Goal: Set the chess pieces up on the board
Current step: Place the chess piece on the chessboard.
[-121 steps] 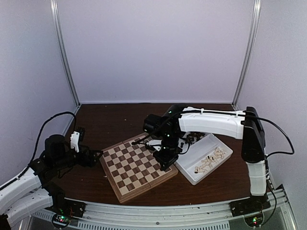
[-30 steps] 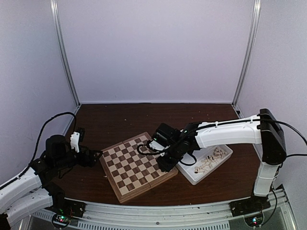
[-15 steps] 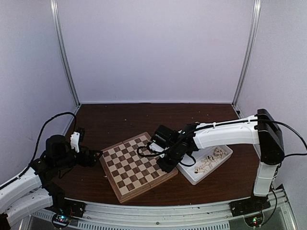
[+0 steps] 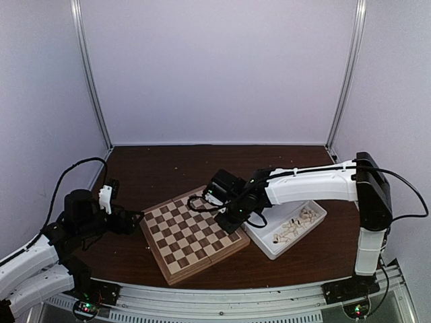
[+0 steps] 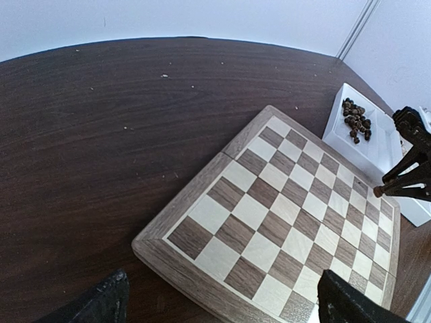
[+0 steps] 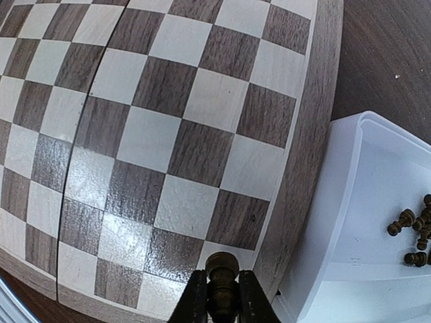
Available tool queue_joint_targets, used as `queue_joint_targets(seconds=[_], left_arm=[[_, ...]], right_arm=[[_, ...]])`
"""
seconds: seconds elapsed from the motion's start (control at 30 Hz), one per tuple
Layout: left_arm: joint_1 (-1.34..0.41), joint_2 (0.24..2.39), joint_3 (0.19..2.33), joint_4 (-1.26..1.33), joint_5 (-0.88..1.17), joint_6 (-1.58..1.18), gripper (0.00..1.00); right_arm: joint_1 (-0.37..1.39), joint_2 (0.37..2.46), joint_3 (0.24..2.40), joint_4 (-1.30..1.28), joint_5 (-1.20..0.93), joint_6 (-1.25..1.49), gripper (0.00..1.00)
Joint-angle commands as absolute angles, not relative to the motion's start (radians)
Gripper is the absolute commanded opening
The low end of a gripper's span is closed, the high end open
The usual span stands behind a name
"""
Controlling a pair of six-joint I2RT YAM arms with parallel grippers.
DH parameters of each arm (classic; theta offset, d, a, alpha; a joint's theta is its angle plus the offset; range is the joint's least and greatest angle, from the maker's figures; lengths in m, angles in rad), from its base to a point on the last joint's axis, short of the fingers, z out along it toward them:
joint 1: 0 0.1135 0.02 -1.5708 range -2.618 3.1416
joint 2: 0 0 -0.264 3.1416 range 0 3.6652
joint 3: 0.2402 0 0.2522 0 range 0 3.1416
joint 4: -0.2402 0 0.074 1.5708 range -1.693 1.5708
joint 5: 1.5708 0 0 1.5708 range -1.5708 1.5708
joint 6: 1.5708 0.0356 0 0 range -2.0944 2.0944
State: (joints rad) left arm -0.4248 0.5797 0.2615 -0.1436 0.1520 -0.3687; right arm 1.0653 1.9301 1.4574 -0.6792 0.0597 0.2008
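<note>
Room: pale lilac walls [image 4: 215, 67] stand around a dark brown wooden tabletop [image 4: 168, 165].
Board: the square wooden chessboard [image 4: 192, 232], with tan and dark brown squares and a brown edge, lies flat in the middle. It looks smooth and a bit shiny. No piece stands on it yet.
Tray: a white plastic tray with two boxes [image 4: 266, 243] sits just beside the board's right side. Its walls are smooth.
Pieces: tiny dark brown wooden chess pieces [image 5: 355, 120] lie in a heap in the far box. Small cream ones [image 4: 295, 225] lie in the near box.
Right gripper: the right gripper [image 6: 220, 296] has its two thin black fingers pinched tight on one dark piece.
Held piece: the small round-topped dark chessman [image 6: 221, 269] pokes out between the fingers. Its long side seems to run along the fingers, but I cannot tell for sure.
Left gripper: the left gripper [image 4: 135, 219] is spread wide and holds nothing. It waits just off the board's left side.
Where to go: the held piece hangs over the board's edge row, by the corner next to the tray. The squares lie below it and ahead of it.
Nearer arm: the right arm is the close one. The left arm is well apart.
Watch out: I think the piece is so small and round it could tip or roll when set down.
</note>
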Motion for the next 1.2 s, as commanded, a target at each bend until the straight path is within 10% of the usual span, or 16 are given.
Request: queue_joint_targets(seconds=[0.0, 0.97, 1.17], left_arm=[[-0.428, 0.579, 0.258, -0.122, 0.140, -0.373, 0.98], [-0.428, 0.593, 0.261, -0.120, 0.134, -0.373, 0.98], [-0.428, 0.595, 0.260, -0.120, 0.133, -0.373, 0.98]], right_arm=[[1.053, 1.960, 1.496, -0.662, 0.077, 0.184, 0.07], [0.997, 2.006, 1.507, -0.620, 0.002, 0.197, 0.21], [0.996, 1.998, 1.508, -0.622, 0.006, 0.193, 0.47]])
